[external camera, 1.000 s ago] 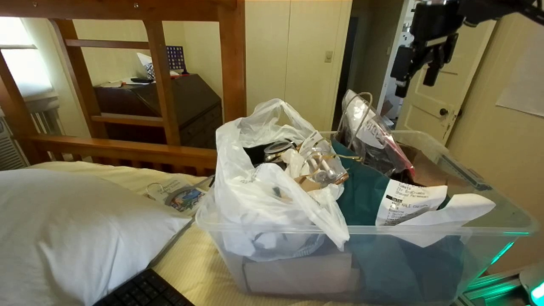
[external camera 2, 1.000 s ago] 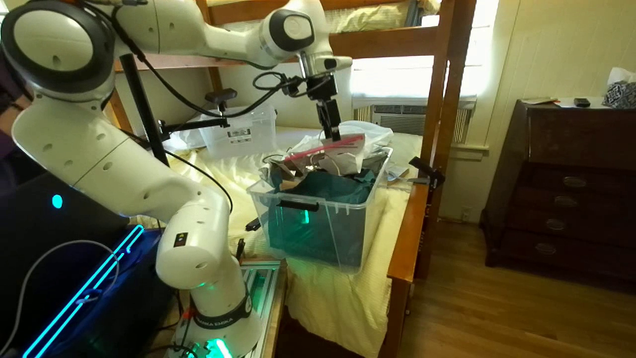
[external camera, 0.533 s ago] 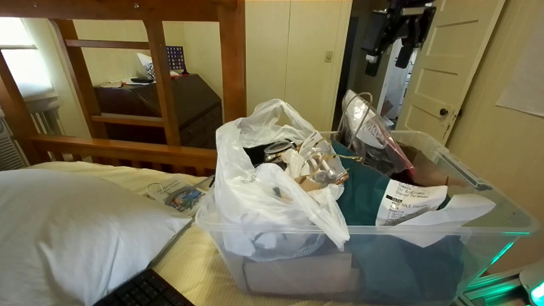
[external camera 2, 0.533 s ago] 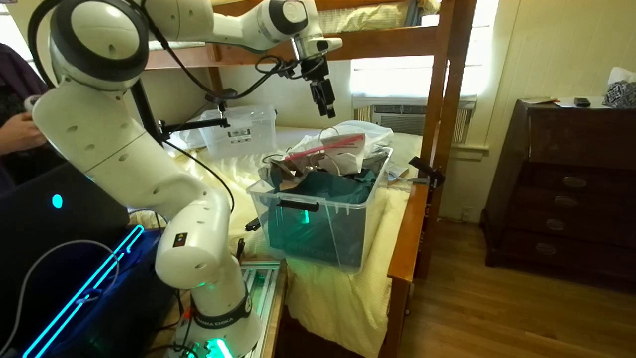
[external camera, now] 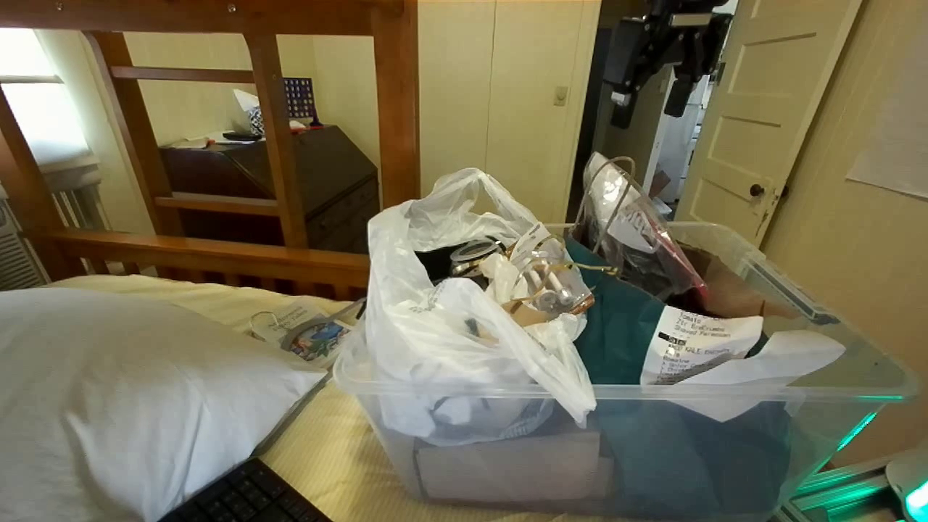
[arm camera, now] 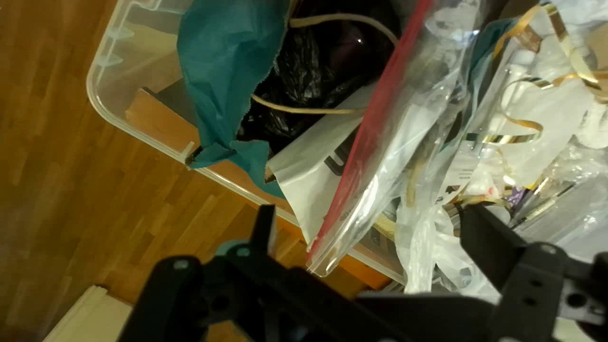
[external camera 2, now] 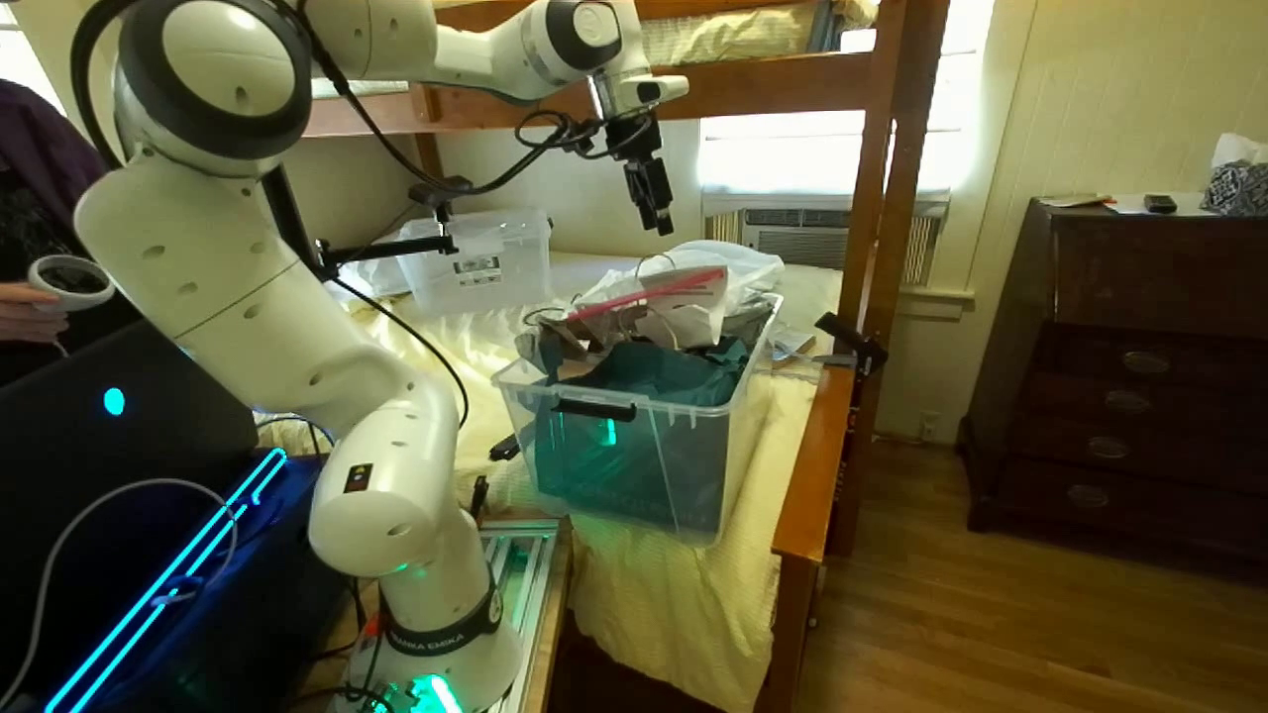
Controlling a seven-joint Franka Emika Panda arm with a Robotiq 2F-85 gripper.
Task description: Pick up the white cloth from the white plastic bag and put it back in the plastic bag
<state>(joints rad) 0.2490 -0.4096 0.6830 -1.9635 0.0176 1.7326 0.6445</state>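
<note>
On arm base (external camera 2: pixel 466 665): "EMIKA". Beyond, in clear bin (external camera: pixel 855 395): slip (external camera: pixel 670 360) reading "Shaved Parmesan", other lines partly blurred; red-edged pouch (arm camera: pixel 399 140); beside that edge, paper (arm camera: pixel 304 180) bearing one large black letter; at far end, bag (external camera: pixel 428 333), reaching above rim. Cannot make out cloth. Overhead, apart from contents: jaws spread wide.

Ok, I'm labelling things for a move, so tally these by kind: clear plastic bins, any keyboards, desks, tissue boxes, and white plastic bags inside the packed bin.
Clear plastic bins: 2, one packed, one farther back in an exterior view
White plastic bag in the packed bin: 1
Keyboard: 1
Dark wooden desk: 1
Tissue box: 1
Total: 6
</note>
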